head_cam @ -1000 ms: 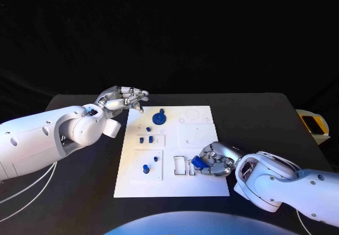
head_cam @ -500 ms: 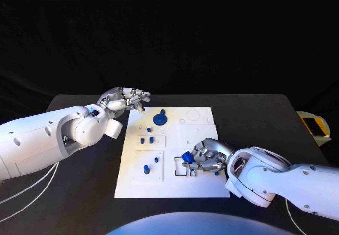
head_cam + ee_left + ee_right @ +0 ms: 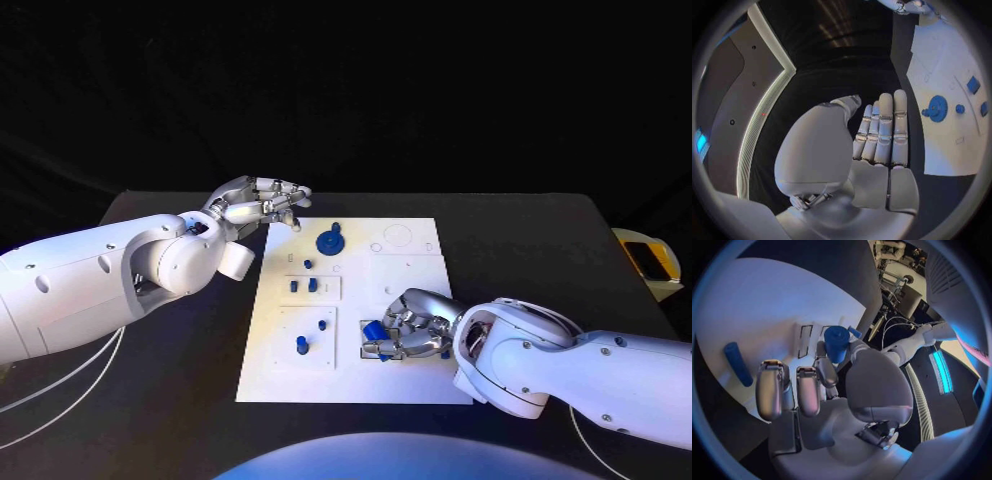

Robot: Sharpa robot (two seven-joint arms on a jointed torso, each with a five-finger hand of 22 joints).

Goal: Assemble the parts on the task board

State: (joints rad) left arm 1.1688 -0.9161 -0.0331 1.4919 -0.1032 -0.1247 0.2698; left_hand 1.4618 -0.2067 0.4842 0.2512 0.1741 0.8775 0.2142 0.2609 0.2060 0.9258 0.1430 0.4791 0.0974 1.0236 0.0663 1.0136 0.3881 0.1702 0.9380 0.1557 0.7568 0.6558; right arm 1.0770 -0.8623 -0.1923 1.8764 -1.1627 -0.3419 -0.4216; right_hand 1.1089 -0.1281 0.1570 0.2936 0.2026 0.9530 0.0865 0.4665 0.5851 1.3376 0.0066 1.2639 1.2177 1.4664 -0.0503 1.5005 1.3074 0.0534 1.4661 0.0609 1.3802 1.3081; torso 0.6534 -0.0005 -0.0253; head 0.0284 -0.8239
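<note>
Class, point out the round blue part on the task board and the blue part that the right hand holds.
round blue part (image 3: 329,241), head view, centre of disc.
held blue part (image 3: 836,341), right wrist view, its side.

Black table (image 3: 548,250), yellow object (image 3: 643,260) beside its right edge

Right robot hand (image 3: 414,329): covers the task board (image 3: 418,385) near its front right slots in the head view; slot contents beneath it hidden. Blue part (image 3: 374,329) pinched in its fingers: lower end concealed, shape not fully legible; whether it touches the board cannot be told.

Same blue part (image 3: 836,342), right wrist view: base behind the fingers (image 3: 825,371).

Task board (image 3: 942,70), left wrist view: cut off by the circle's rim; the small blue pieces (image 3: 973,84) there clearly visible.

Counter (image 3: 548,240): near edge cut off by both arms.
</note>
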